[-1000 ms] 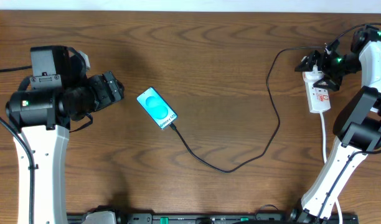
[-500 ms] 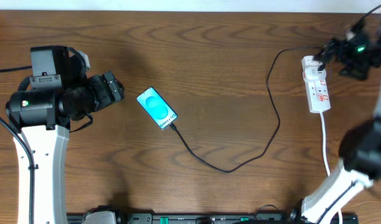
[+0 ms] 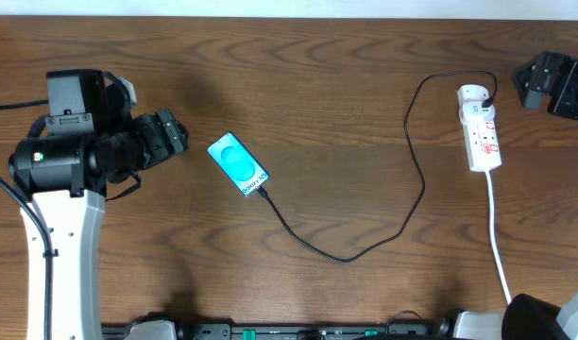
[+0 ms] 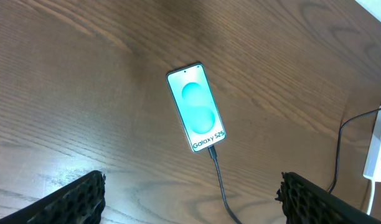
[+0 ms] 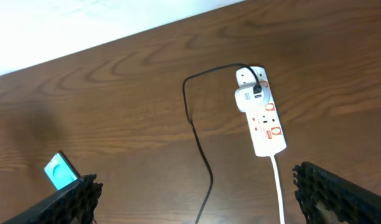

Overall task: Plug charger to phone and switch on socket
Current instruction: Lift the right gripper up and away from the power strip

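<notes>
Dark wooden table (image 3: 317,76), bordered by perhaps a white wall (image 5: 84,25).

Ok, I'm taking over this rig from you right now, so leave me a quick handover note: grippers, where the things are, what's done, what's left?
Left gripper: open, empty, just left of the phone.
Right gripper: open, empty, to the right of the socket, not touching it.
The phone lies flat mid-table, screen lit. The charger runs from its lower end in a loop to the socket's round end.
Done: the charger looks plugged into the phone.
Left: I cannot tell from these views whether the socket's switch is on. Check it and press it if needed.
</notes>
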